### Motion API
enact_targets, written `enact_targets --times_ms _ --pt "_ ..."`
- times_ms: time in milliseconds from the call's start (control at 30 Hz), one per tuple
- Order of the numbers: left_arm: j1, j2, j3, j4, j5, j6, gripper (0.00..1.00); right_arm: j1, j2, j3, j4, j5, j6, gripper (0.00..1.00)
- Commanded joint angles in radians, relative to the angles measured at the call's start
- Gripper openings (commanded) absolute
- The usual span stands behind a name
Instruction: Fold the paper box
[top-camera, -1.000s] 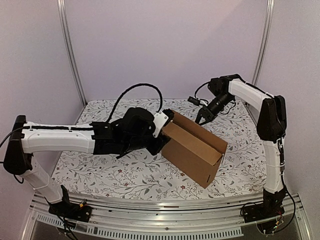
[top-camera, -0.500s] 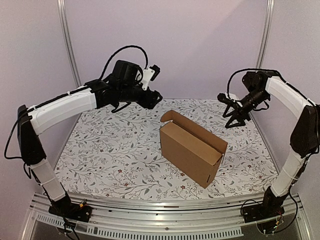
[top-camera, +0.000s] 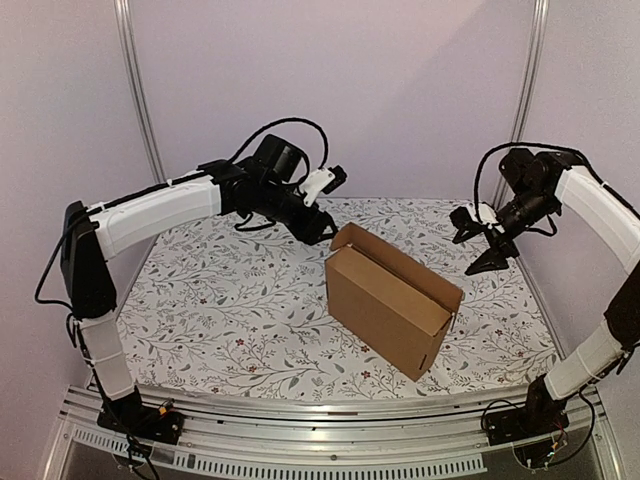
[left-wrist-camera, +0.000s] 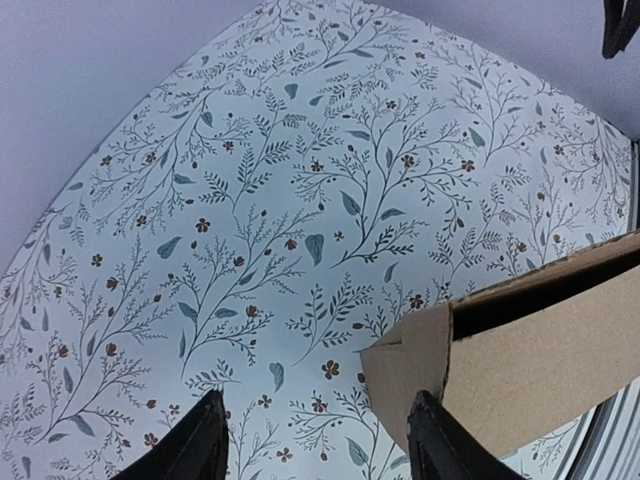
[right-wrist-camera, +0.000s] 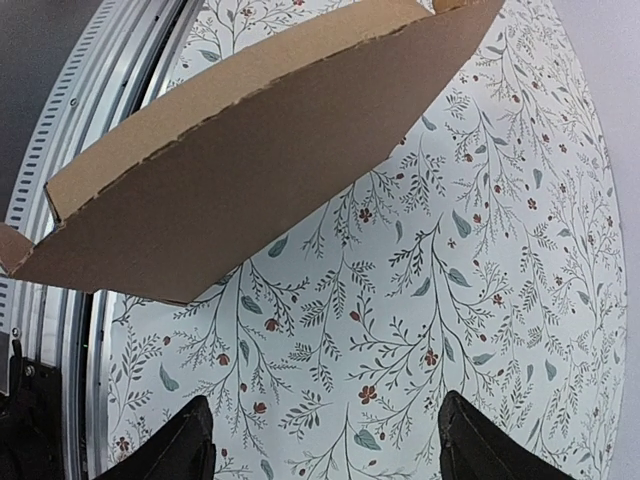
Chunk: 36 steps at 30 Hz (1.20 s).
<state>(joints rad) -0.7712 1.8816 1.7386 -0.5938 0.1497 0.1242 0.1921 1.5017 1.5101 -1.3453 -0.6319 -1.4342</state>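
The paper box (top-camera: 385, 300) is plain brown cardboard and stands on the flowered cloth at mid-table, its top open and a small flap raised at its far left corner. My left gripper (top-camera: 325, 228) hovers just beyond that corner, open and empty. In the left wrist view the box (left-wrist-camera: 545, 355) fills the lower right, and the gripper (left-wrist-camera: 320, 445) has its right finger in front of the corner flap. My right gripper (top-camera: 481, 246) hangs open off the box's far right end, clear of it. The right wrist view shows the box (right-wrist-camera: 250, 150) above the open gripper (right-wrist-camera: 330, 450).
The flowered cloth (top-camera: 220, 300) covers the whole table. A metal rail (top-camera: 330, 440) runs along the near edge, with both arm bases on it. Upright frame posts (top-camera: 140, 100) stand at the back corners, against lilac walls.
Both grippers pulled away from the box, opening wider. The left arm rose, then swung back toward the box's far left corner. The right gripper drew off to the right.
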Motion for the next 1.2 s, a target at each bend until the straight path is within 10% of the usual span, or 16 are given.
enact_targets --times_ms 0,533,1167 --pt "-0.016 -0.051 -0.010 -0.038 0.035 0.023 0.63 0.049 -0.027 -0.035 -0.457 -0.008 -0.019 0.76" --pt "-0.037 0.012 0.113 -0.247 0.067 0.102 0.61 0.180 -0.136 -0.112 -0.355 -0.038 0.156 0.63" --pt "-0.056 0.220 0.434 -0.437 0.100 0.081 0.28 0.195 -0.180 -0.162 -0.456 0.048 0.081 0.73"
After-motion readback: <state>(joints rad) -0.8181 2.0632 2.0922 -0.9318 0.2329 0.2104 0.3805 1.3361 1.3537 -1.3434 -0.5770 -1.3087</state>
